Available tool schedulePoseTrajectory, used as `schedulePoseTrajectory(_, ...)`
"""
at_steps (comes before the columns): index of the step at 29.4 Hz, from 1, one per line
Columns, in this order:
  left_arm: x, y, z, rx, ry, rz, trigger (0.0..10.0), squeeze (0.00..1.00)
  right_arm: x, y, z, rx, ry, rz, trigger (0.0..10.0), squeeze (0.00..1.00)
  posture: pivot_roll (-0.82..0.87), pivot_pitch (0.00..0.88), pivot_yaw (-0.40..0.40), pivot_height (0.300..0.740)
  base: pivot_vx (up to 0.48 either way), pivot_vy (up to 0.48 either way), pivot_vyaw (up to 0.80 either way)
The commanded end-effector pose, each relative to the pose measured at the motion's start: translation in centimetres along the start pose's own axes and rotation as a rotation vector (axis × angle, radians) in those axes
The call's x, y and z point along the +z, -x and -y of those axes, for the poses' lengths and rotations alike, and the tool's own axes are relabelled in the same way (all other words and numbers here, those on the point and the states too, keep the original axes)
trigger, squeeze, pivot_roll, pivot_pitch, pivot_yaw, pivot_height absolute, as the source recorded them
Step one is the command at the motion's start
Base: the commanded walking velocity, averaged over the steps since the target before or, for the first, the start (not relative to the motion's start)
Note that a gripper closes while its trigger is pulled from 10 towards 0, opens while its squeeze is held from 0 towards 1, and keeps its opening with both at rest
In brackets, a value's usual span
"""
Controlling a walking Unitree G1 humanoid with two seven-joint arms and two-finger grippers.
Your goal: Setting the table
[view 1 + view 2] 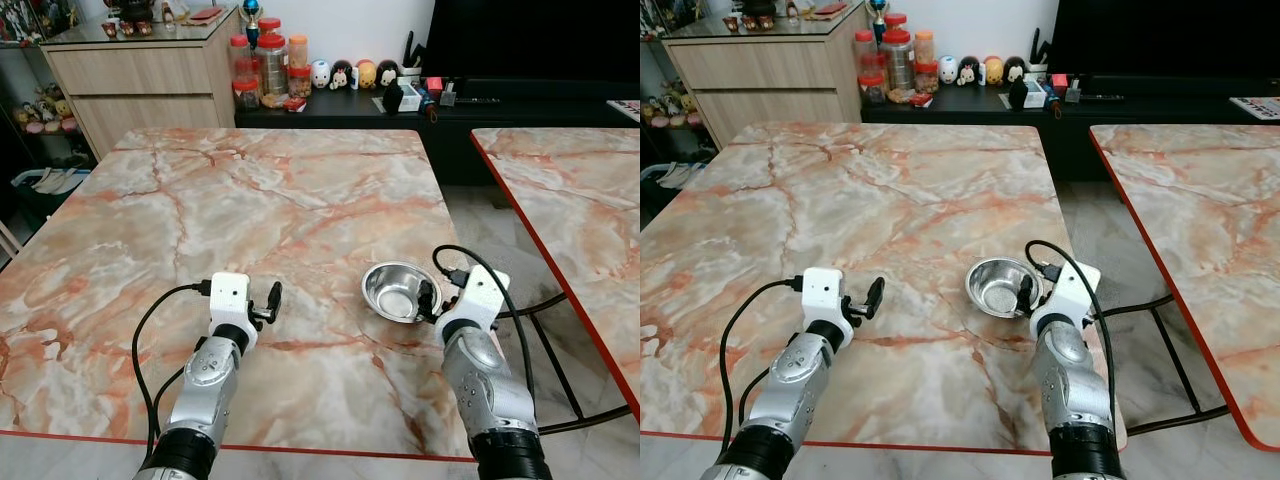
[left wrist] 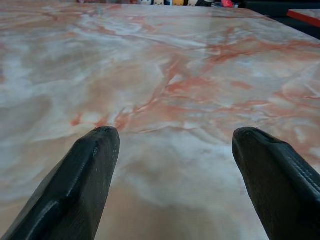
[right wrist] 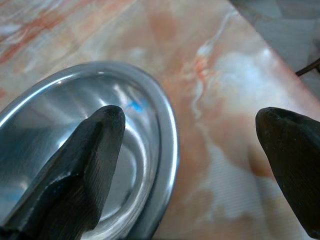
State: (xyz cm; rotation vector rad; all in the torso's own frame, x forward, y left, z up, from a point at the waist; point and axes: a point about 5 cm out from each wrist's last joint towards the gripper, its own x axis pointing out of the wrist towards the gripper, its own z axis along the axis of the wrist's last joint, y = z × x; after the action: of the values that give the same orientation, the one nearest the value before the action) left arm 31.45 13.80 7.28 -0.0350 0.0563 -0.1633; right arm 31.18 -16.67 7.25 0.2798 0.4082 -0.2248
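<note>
steel bowl (image 1: 397,290) on marble surface (image 1: 250,210), right claw (image 3: 190,150) spread astride its rim, left claw (image 2: 175,170) spread, idle; step: bowl placement; next likely closing or withdrawing.

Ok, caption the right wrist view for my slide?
Right gripper open astride the steel bowl's rim, one finger inside, the other over the marble table.
</note>
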Motion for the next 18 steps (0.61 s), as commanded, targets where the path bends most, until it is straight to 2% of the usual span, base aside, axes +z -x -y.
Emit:
schedulePoseTrajectory(1,0.26,0.07,-0.33,0.016,-0.005,0.004,10.0,0.00,0.61,-0.17,-0.95,0.038,-0.001,-0.001,10.0,0.00,-0.07,0.000,-0.010,0.740,0.000,0.000,0.00)
schedulePoseTrajectory(15,0.45,0.02,-0.44,0.025,-0.007,0.009,10.0,0.00,0.40,-0.47,-1.46,0.052,0.005,-0.043,10.0,0.00,-0.06,0.000,-0.015,0.740,0.000,0.000,0.00)
schedulePoseTrajectory(16,0.45,0.01,-0.42,0.025,-0.006,0.009,10.0,0.00,0.41,-0.47,-1.44,0.052,0.004,-0.042,7.6,0.00,-0.06,0.000,-0.016,0.740,0.000,0.000,0.00)
schedulePoseTrajectory(17,0.44,0.01,-0.40,0.025,-0.006,0.008,10.0,0.00,0.41,-0.48,-1.43,0.051,0.005,-0.042,4.4,0.00,-0.06,0.000,-0.016,0.740,0.000,0.000,0.00)
schedulePoseTrajectory(18,0.44,0.01,-0.38,0.025,-0.006,0.008,10.0,0.00,0.40,-0.48,-1.40,0.049,0.005,-0.042,0.0,0.00,-0.06,0.000,-0.017,0.740,0.000,0.000,0.00)
